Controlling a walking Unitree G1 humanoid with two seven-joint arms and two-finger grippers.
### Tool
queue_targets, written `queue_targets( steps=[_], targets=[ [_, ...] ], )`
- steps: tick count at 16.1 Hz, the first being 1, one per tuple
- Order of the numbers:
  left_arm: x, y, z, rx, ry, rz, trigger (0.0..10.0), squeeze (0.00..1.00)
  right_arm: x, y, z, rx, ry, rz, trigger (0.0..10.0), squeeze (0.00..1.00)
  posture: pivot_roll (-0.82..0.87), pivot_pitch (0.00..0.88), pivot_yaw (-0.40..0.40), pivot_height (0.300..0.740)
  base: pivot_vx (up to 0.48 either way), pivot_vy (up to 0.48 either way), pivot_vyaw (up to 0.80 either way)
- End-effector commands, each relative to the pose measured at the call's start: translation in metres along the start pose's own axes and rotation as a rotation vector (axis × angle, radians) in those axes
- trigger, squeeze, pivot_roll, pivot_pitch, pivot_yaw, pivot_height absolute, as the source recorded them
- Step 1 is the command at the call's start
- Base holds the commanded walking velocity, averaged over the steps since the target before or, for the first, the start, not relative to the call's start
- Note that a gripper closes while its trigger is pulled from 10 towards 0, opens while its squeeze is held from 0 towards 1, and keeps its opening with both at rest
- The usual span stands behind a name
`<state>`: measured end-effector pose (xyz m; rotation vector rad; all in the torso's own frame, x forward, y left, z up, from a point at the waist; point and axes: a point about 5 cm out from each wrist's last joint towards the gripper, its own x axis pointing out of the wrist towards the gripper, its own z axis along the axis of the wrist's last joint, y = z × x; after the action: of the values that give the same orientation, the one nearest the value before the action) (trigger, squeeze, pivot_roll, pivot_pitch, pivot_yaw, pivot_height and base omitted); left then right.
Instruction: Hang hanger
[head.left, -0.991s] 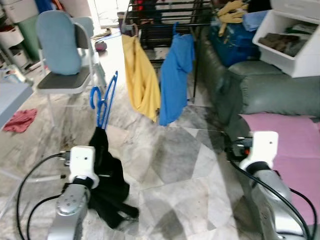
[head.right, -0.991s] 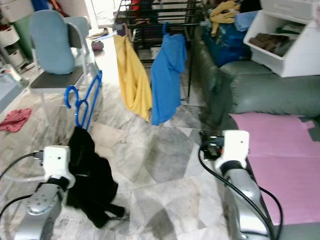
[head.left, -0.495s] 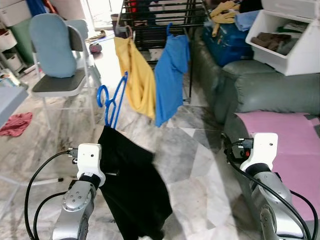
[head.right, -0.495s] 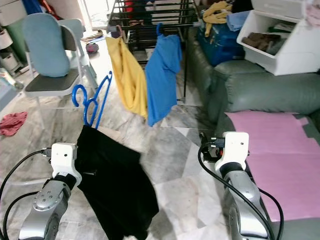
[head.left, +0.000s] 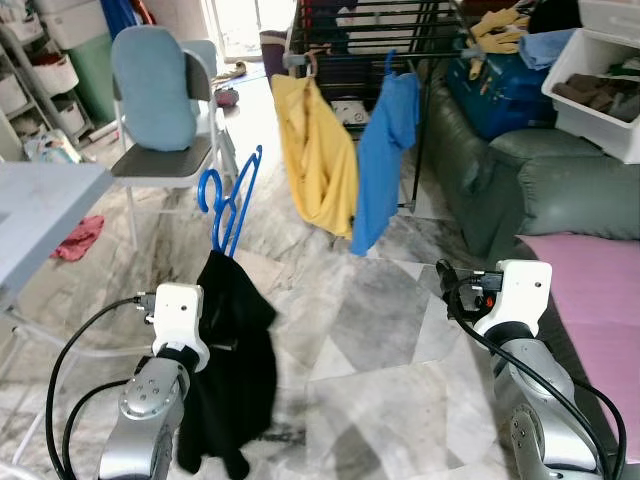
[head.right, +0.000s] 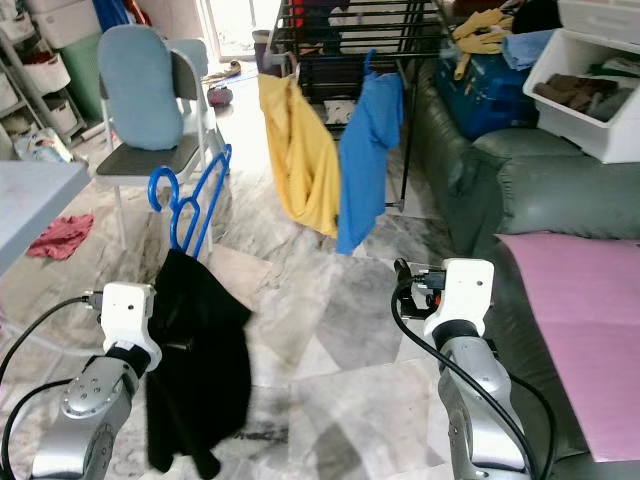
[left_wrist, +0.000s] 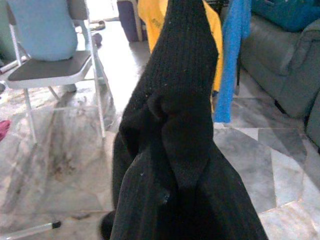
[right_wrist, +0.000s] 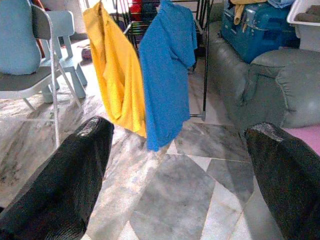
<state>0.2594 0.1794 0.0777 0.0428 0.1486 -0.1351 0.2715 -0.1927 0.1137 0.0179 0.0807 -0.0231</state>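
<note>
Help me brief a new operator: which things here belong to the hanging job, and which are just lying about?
Job:
blue hanger
black garment
left gripper
drying rack

Lying about:
yellow shirt
blue shirt
chair
red cloth
sofa

A grey-veined marble floor (head.left: 380, 330) carries a folding chair (head.left: 165, 150), a black drying rack (head.left: 375, 25) and a green sofa (head.left: 560, 190); a red cloth (head.left: 78, 236) lies crumpled on it beside the chair.

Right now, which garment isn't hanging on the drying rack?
The black garment on the blue hanger, held up by the left pincer; the yellow shirt and blue shirt hang on the rack.
</note>
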Motion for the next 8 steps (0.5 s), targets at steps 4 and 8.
queue_targets(
  steps=[4, 8],
  targets=[
    [0.0070, -0.0035, 0.0146, 0.011, -0.051, -0.030, 10.0, 0.00, 0.0008, -0.0001, 0.0068, 0.006, -0.021, -0.014, 10.0, 0.00, -0.14, 0.000, 0.093, 0.740, 0.000, 0.463, -0.66],
    [0.0077, -0.0039, 0.0146, 0.011, -0.050, -0.032, 10.0, 0.00, 0.0004, 0.0016, 0.0066, 0.005, -0.021, -0.011, 10.0, 0.00, -0.14, 0.000, 0.095, 0.740, 0.000, 0.472, -0.65]
  ],
)
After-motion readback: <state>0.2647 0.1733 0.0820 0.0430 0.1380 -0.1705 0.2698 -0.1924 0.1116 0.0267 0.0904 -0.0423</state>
